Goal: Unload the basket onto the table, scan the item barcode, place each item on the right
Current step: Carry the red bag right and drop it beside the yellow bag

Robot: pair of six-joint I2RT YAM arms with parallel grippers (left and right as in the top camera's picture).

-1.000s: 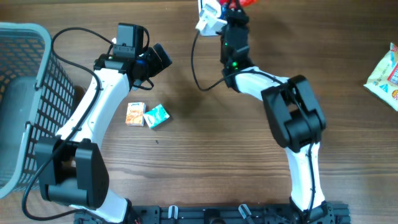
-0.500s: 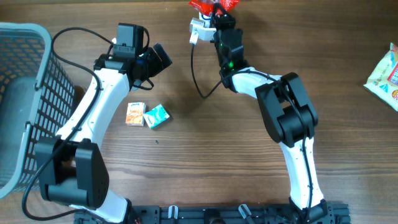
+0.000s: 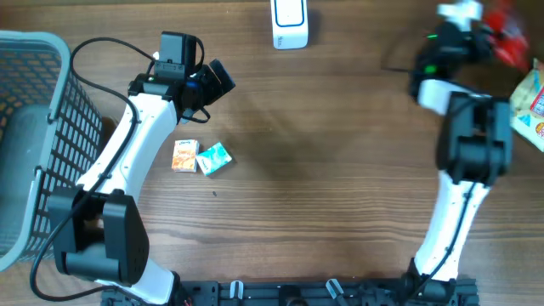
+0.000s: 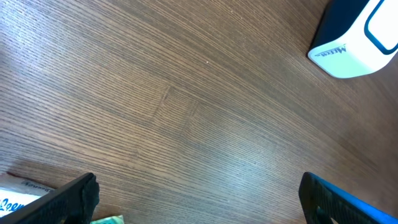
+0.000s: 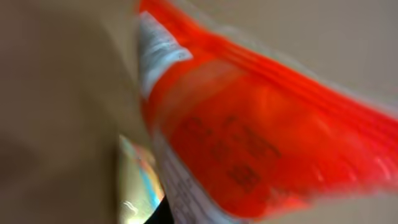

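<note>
Red packet (image 3: pixel 511 40) in right tool (image 3: pixel 490 39), scanner (image 3: pixel 290 24) apart

Overhead: basket (image 3: pixel 34 127) stands at the left edge of the table (image 3: pixel 323 187). Right of it, two cartons lie side by side: left carton (image 3: pixel 184 155), right carton (image 3: pixel 213 159). Behind them hangs the left gripper (image 3: pixel 219 79). Scanner (image 3: pixel 290 24) sits at the far edge, centre, right of that gripper. At the far right corner, pouch (image 3: pixel 510 38) in the right gripper (image 3: pixel 487 40), just behind a packet (image 3: pixel 529 100) at the right edge.
</note>
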